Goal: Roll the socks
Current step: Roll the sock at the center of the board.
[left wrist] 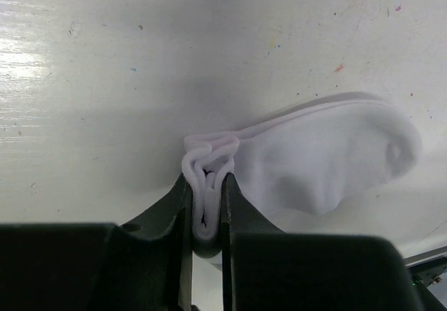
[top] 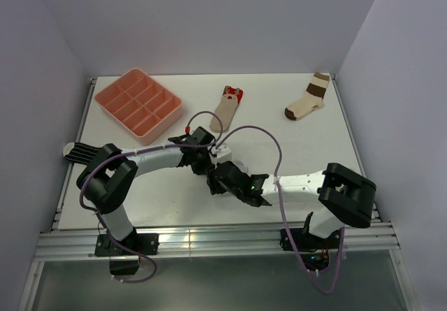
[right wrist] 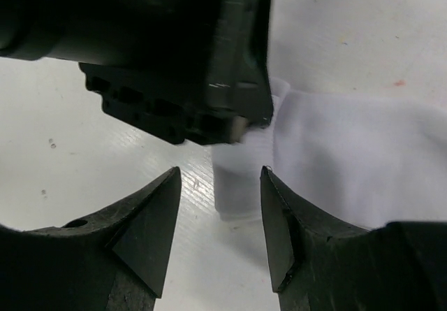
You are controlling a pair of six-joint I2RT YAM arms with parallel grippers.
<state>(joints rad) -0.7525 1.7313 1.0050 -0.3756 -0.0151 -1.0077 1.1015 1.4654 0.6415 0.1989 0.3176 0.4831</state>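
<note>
My left tool [left wrist: 207,185] is shut tight on the white sock [left wrist: 328,161]. It pinches the folded end, and I can see a few layers of cloth bunched between its fingers. The rest of the sock lies flat on the surface [left wrist: 105,80], out past the tool's tips and a bit to the right. I think the pinch is there to stop the fold from popping open.

My right tool [right wrist: 220,185] is open. Its two fingers stand apart, one on each side of the sock's edge, and I can't see either one pressing on the cloth. The left tool sits just past it, very close. I think the right tool is here to help with the roll, maybe to take a new hold. I must watch that the two tools don't bump.

I'd say the roll has only begun, since most of the sock is flat.

The tan sock [top: 227,105] lies far past both tools. The striped sock [top: 82,152] lies well off to the right of my left tool, at the surface's edge. Neither looks rolled.

The tray [top: 163,126] sits far past the left tool and to its left. It has many little boxes, and they all look empty.
</note>
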